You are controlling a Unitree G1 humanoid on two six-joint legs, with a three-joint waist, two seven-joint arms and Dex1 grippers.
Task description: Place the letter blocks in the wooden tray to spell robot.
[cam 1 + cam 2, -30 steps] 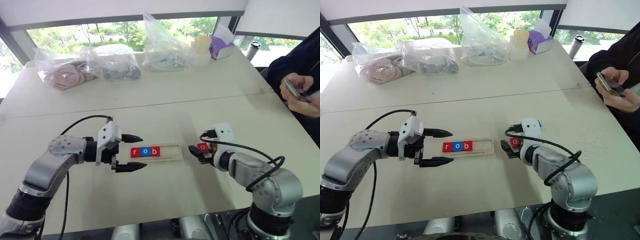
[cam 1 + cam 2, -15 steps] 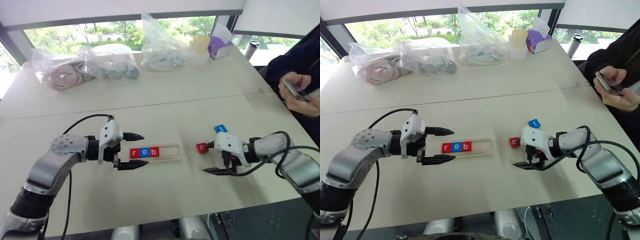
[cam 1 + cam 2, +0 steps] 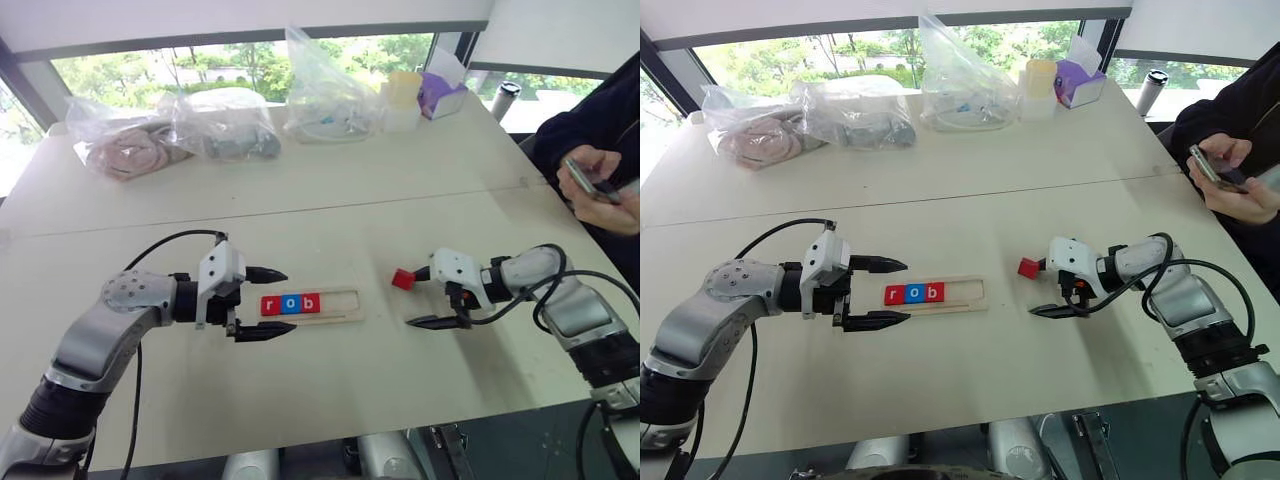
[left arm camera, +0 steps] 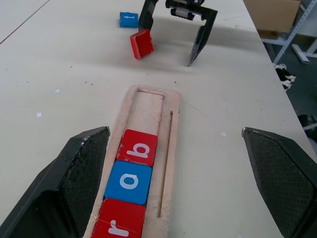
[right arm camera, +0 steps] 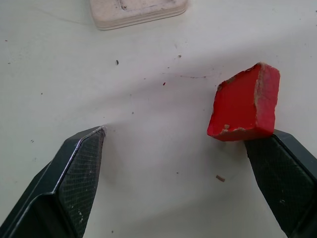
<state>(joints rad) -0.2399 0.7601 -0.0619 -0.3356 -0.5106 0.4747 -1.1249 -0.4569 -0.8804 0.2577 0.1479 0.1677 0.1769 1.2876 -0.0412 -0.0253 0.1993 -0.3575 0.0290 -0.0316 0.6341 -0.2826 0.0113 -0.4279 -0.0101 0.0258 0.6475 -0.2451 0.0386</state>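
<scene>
The wooden tray (image 3: 312, 304) lies flat on the pale table (image 3: 330, 190), between the two arms. Three letter blocks sit in its left portion, touching in a row: a red r (image 3: 270, 305), a blue o (image 3: 290, 303) and a red b (image 3: 310, 302). The tray's right portion holds no tile.

The left gripper (image 3: 262, 302) hovers just beside the tray's left end, fingers spread wide, holding nothing; its fingertips point toward the tray.

The right gripper (image 3: 422, 297) stands to the right of the tray, jaws wide apart. A red block (image 5: 245, 103) stands tilted on edge against one of its fingers (image 5: 285, 168) (its letter face is not visible), clear of the tray and touching the table; nothing is clamped between the jaws. A blue block (image 4: 129, 19) lies flat on the table just beyond the red one, as the left wrist view shows.

Plastic bags (image 3: 225, 120) lie along the table's far edge. A person (image 3: 600, 150) sits at the right holding a phone.
</scene>
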